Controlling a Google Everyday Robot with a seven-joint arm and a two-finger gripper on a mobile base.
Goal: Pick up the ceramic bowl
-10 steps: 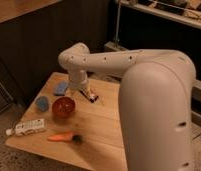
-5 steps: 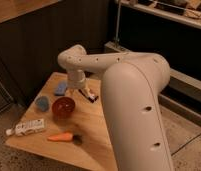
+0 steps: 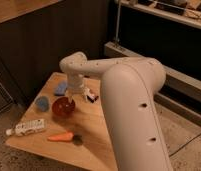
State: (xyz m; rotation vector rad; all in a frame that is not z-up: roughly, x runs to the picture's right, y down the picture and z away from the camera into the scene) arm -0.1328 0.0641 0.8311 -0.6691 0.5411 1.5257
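So, the ceramic bowl sits left of centre in the frame on the wooden table. The tool hangs right over its back rim, and honestly I can't tell whether it's wide or narrow. Around the bowl there's a blue round cup just to the left, a blue lump behind, a small packet to the right, and a white bottle on its side and a carrot toward the bottom left.
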